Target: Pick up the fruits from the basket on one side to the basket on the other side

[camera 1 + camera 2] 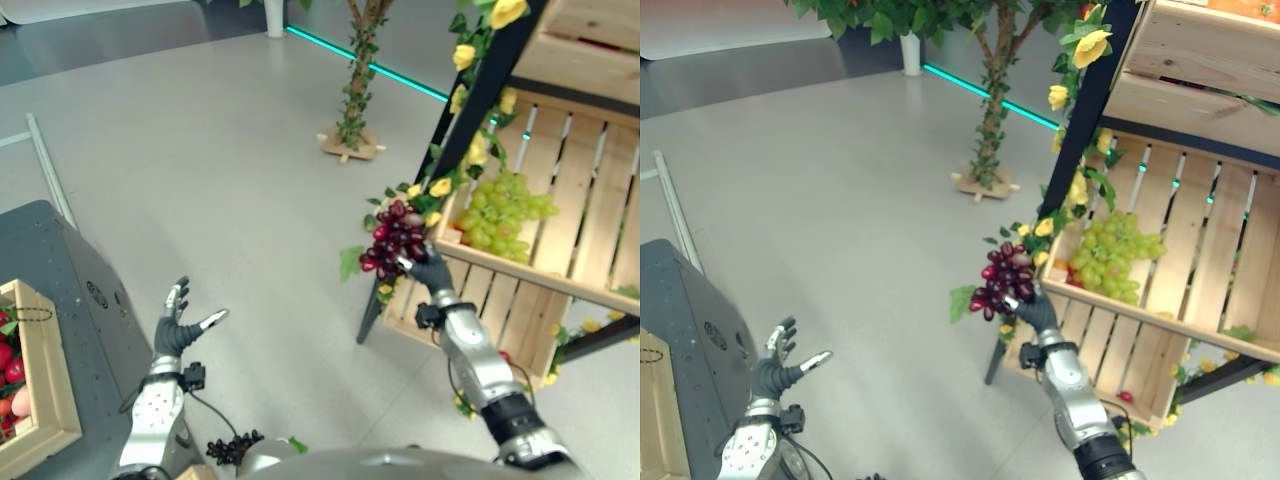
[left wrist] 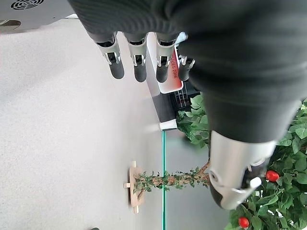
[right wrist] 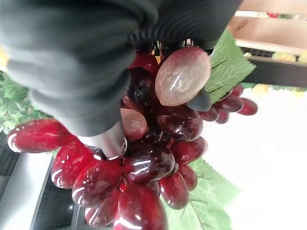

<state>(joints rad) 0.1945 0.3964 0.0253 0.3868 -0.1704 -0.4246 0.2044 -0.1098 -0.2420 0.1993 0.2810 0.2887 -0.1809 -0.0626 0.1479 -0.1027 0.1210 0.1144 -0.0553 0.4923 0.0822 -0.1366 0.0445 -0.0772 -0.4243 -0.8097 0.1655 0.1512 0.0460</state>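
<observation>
Right hand grasps a bunch of red grapes, fingers curled around the cluster; the right wrist view confirms the grapes sit tight against the palm with a green leaf behind them. Bunch is held in the air just outside the front edge of the slatted wooden crate on the stand, clear of the green grapes that lie inside it. Left hand is raised over the floor, fingers straight and relaxed, carrying nothing.

Step in hand, as judged: transport phase, fruit lifted out of the source crate and not yet delivered. A second wooden basket with red fruit sits at the robot's far left, well apart from the grapes.

Next move calls for swinging the bunch in over the slatted crate with the green grapes, then lowering into that crate before release. Loose hanging grapes may snag on the crate's yellow flowers.
</observation>
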